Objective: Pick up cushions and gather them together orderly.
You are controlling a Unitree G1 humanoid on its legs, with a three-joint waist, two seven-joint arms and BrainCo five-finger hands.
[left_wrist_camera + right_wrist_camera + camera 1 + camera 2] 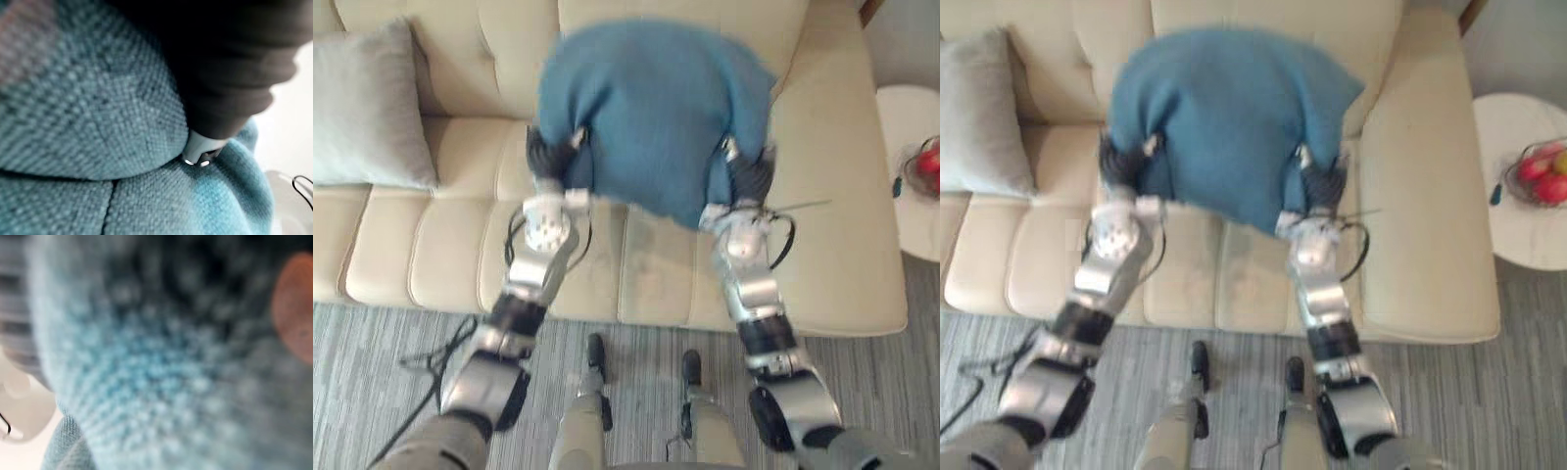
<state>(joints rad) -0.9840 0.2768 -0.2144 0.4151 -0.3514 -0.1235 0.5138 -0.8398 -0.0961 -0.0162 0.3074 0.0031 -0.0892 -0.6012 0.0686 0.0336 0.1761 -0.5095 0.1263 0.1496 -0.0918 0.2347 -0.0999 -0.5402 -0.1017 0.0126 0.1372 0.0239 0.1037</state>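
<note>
Blue cushion (651, 117): coarse woven fabric, plump and rounded, held up over the seat of the cream tufted sofa (450, 259). The left hand (546, 155) contacts its left edge and the right hand (751, 171) its right edge. Both hands are gripping the cushion. A smooth square grey cushion (367, 108) leans in the sofa's left corner.

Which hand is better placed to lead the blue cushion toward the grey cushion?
Left, probably. The left hand and right hand flank the blue cushion, but the left is nearer the grey cushion on the sofa.
</note>
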